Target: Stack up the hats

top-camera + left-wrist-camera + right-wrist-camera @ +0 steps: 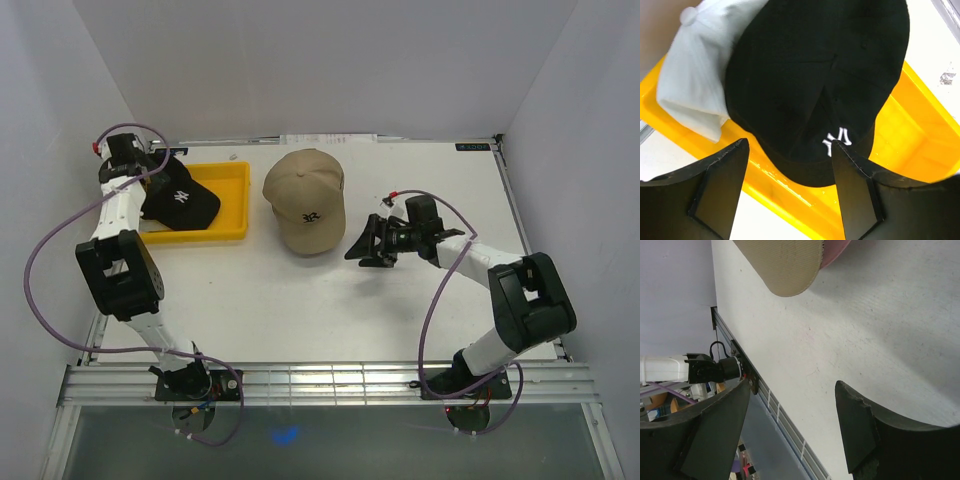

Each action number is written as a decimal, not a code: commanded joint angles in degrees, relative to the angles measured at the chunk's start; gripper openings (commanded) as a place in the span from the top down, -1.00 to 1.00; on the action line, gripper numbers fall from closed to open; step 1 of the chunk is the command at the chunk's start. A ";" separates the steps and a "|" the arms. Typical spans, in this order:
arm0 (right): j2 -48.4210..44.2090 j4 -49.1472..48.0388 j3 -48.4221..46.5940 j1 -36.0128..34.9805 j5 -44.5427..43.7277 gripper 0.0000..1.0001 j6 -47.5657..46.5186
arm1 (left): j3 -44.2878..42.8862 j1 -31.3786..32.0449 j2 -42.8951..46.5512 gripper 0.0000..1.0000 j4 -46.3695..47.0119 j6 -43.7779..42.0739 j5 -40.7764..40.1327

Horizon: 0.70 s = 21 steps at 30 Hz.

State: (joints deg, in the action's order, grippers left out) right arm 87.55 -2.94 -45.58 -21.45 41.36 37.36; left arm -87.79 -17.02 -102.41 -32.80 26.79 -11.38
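The tan cap [305,203] lies toward the far edge of the table [300,310], with open surface reaching down to the near rail [330,378]. The right gripper [362,243], fingers wide and empty, stands near its brim. In the yellow tray [232,192] at the left edge the black cap [182,200] overlaps a white cap [700,85], and the left gripper [789,144] is spread wide above it

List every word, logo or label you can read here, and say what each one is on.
"NY": white interlocked letters stitched on the front of the black cap.
Tan cap: a dark stitched logo on the front, too small to read.
Dark label at the far right edge: too small to read.
The right wrist view shows no text.
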 commanded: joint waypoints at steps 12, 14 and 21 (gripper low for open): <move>3.51 -3.65 -1.44 -0.26 2.67 -0.48 -1.33 | 3.76 1.37 -0.07 -0.21 5.11 0.55 -1.54; 3.33 -3.83 -1.26 -0.26 2.67 -0.48 -1.24 | 3.85 1.55 -0.42 -0.20 4.67 0.99 -2.95; 2.10 -4.79 0.58 -0.61 2.14 -0.48 -0.45 | 4.56 2.95 -2.35 -0.33 4.50 0.99 -6.02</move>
State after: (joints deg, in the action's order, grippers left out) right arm 91.29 -5.13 -45.50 -21.56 42.85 37.12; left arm -83.83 -14.61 -103.96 -28.99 27.31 -14.83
